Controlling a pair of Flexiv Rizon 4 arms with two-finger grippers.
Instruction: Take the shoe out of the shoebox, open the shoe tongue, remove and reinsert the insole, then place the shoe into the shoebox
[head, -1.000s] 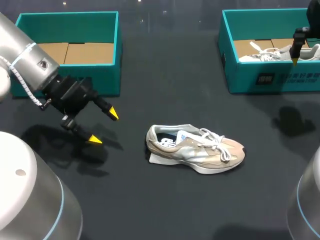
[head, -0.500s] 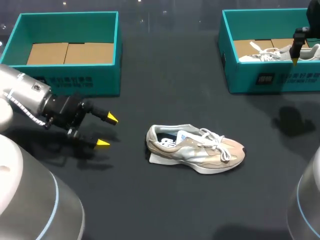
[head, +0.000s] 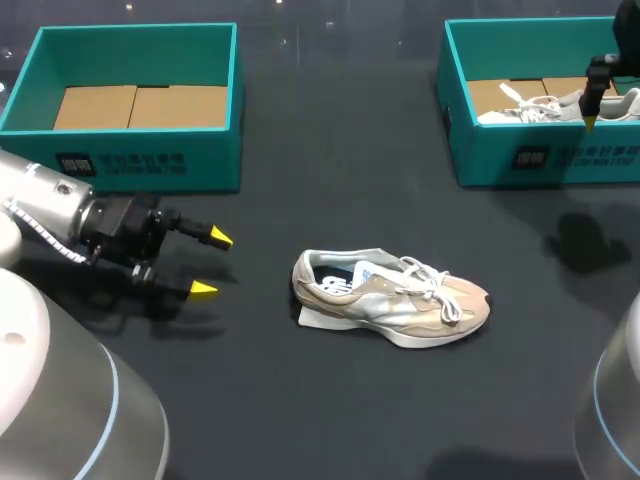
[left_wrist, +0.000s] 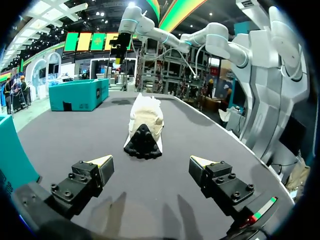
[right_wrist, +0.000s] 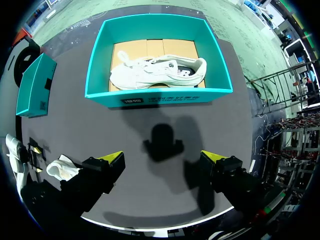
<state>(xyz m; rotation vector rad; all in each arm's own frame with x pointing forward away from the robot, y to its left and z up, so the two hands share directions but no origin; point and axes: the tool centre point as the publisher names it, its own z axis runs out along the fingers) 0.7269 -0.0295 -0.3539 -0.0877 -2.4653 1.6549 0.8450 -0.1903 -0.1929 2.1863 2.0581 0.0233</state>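
Note:
A beige sneaker (head: 392, 297) with white laces lies on its sole mid-table, toe to the right, with a pale sole edge showing under its heel. My left gripper (head: 210, 264) hovers low to its left, open and empty. In the left wrist view the sneaker (left_wrist: 144, 124) sits ahead of the open fingers, heel toward them. My right gripper (head: 592, 118) hangs high in front of the right teal shoebox (head: 560, 155), open. The right wrist view looks down past its open fingers (right_wrist: 110, 162) onto that shoebox (right_wrist: 157, 97), which holds a white shoe (right_wrist: 157, 71).
A second teal shoebox (head: 140, 165) with a bare cardboard bottom stands at the back left, just behind my left arm. It also shows in the right wrist view (right_wrist: 34, 92). Dark tabletop lies around the sneaker.
My left arm has dropped low and swung its fingers level toward the sneaker, uncovering the left shoebox's front. The right arm and the sneaker have not moved.

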